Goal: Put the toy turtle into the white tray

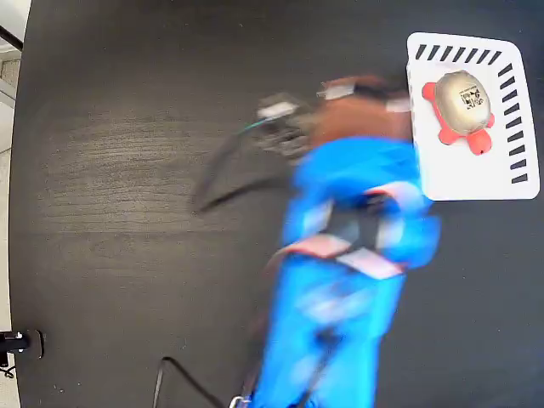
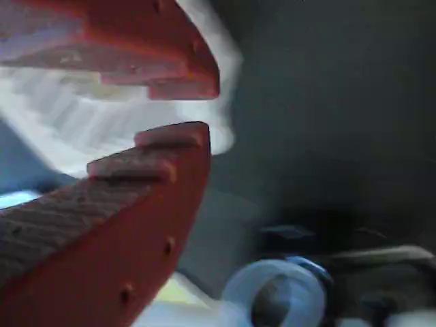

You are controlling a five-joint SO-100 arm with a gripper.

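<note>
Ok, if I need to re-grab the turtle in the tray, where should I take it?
Probably from above, with the fingers across the domed shell of the toy turtle, between its flippers. It lies flat in the white tray, and its head and flippers look thin.

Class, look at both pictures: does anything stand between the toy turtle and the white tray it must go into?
Nothing does. The toy turtle already lies inside the white tray, and the claw is apart from it, empty.

dark wood-grain table [image 1: 119, 170]; a small black clamp [image 1: 19, 342] at its lower left edge
</note>
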